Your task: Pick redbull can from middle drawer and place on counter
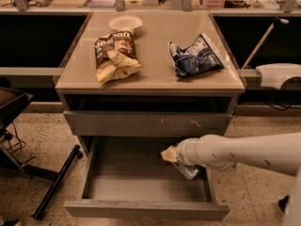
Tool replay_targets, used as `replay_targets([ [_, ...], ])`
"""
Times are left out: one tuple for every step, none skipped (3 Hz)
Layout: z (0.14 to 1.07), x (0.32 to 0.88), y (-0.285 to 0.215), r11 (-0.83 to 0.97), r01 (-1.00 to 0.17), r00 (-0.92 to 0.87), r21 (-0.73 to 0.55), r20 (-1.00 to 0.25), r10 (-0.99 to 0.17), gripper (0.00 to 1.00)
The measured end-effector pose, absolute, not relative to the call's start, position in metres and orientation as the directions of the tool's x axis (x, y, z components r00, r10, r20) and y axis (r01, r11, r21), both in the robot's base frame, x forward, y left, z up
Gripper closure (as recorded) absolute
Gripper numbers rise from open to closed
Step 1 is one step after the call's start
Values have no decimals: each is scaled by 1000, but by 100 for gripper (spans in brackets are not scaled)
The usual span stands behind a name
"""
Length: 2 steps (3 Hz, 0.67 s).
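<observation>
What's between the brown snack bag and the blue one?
Bare counter only, in the camera view. The gripper is down in the middle drawer, at the redbull can.
</observation>
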<state>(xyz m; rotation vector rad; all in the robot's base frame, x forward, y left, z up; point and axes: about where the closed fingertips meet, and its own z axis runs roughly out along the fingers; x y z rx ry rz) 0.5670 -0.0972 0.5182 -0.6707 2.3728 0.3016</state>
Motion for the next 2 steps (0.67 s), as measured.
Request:
replay_targets([
  [589,570,-133,868,-496,-620,-30,-687,-378,100],
  [666,567,-153,860,-498,-547,-106,-732,-407,100],
])
